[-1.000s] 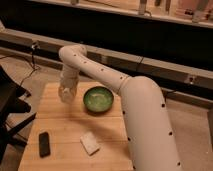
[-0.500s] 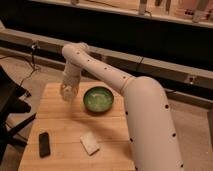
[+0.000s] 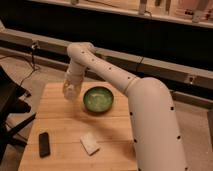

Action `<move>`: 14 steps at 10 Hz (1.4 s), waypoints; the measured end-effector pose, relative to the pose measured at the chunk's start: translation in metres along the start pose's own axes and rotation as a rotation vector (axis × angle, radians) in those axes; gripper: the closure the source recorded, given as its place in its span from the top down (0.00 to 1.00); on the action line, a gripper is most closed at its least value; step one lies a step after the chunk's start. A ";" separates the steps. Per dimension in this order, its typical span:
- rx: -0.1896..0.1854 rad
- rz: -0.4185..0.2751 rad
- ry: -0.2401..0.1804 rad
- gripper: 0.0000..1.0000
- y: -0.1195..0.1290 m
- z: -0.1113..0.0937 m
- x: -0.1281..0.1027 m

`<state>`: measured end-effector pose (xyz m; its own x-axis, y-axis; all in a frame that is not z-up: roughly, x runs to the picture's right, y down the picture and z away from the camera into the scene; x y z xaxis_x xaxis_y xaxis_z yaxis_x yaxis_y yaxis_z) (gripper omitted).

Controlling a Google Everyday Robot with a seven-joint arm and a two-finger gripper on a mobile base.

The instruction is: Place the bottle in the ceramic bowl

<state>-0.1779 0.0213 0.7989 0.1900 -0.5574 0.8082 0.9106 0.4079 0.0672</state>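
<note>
The thick white robot arm (image 3: 150, 115) rises from the lower right and bends over the far left of the table, probably so that its load can come down on the dish from above. The round, shallow, glossy green ceramic bowl (image 3: 98, 89) sits open and empty toward the back, beside the arm's tip. The two-finger gripper (image 3: 71, 90) hangs well above the wood just left of the bowl. It looks clenched around the small pale, slightly translucent stubby bottle (image 3: 70, 92), held off the surface and not yet over the rim. The next move is likely a short carry rightward. Behind runs a long grey ledge (image 3: 165, 65) under a dark wall. The light wooden plank table (image 3: 60, 125) is flat and matt. Near its front lie a flat black rectangular slab (image 3: 44, 144) and a smaller pale flat rectangular block (image 3: 90, 143), both well apart from the bowl.
</note>
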 end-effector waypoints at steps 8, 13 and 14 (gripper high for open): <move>0.036 0.030 -0.004 0.01 0.013 -0.007 0.006; 0.052 0.045 -0.013 0.01 0.019 -0.009 0.008; 0.056 0.048 -0.015 0.01 0.021 -0.010 0.009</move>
<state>-0.1538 0.0177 0.8014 0.2266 -0.5255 0.8201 0.8785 0.4738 0.0608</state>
